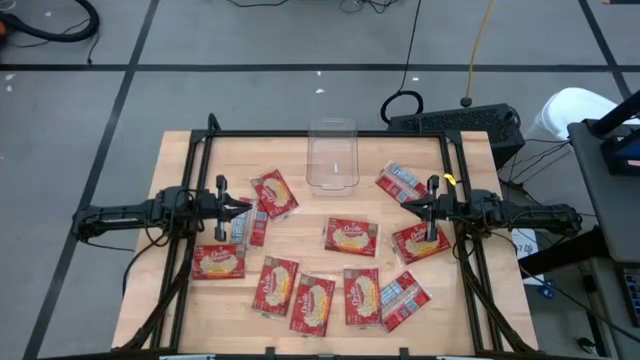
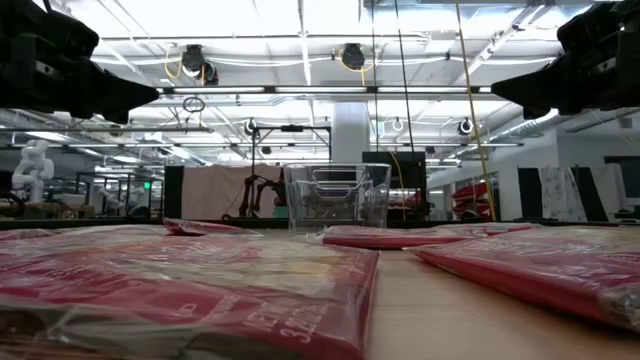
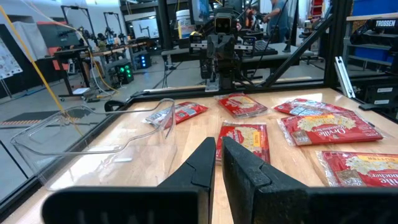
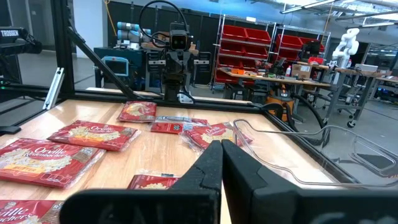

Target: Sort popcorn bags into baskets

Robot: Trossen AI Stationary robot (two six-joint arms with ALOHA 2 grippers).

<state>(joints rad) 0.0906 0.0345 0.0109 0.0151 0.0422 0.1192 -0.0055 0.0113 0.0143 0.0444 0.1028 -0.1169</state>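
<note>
Eleven or so popcorn bags (image 1: 351, 236) scattered flat across the wooden tabletop (image 1: 180, 165), mostly through the middle and lower part of the high view. One clear basket (image 1: 332, 156) upright at upper centre of the frame, just inside the tabletop's far edge, nothing visible in it. Nearest bags: one (image 1: 273, 193) lower left of the basket, one (image 1: 401, 182) to its right, both apart from it. Row of four bags along the lower centre, partly overlapping, with a silvery-blue side showing on the rightmost (image 1: 404, 300).

Left claw (image 1: 246, 207) at centre left of the high view, raised over a bag (image 1: 247, 224) with a silvery side, fingers (image 3: 202, 167) pressed together on nothing. Right claw (image 1: 410, 204) at centre right, facing the left one, above the edges of two bags, fingers (image 4: 211, 165) likewise closed and empty.
</note>
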